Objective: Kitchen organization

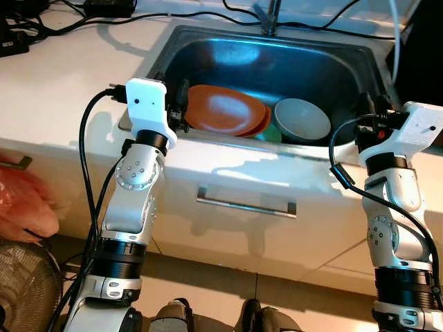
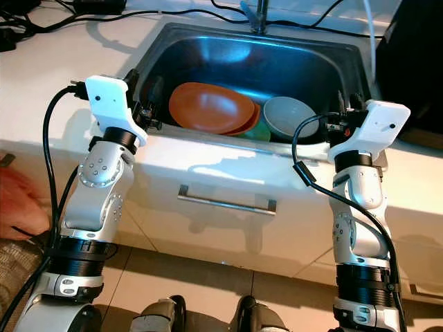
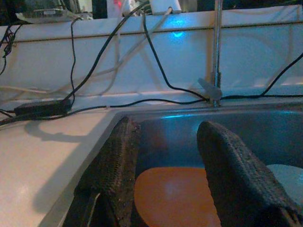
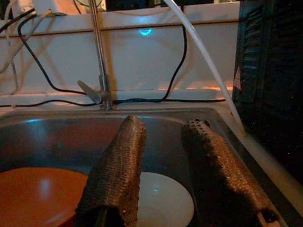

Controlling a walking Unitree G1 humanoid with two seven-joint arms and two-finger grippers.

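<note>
The round orange plastic plates (image 1: pixel 225 109) lie stacked in the stainless steel sink (image 1: pixel 325 66), touching a pale ceramic bowl (image 1: pixel 302 119). The left gripper (image 3: pixel 165 179) hovers at the sink's near left rim, the right gripper (image 4: pixel 163 170) at its right; both jaws part-open, empty. Best descend slowly, taking the top plate's near edge.

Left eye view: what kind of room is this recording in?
Most likely a home kitchen. A steel sink set in a pale counter holds orange plates and a white bowl, a tap stands behind it, and a drawer handle sits below. Both grippers hover open at the sink's front edge.
</note>
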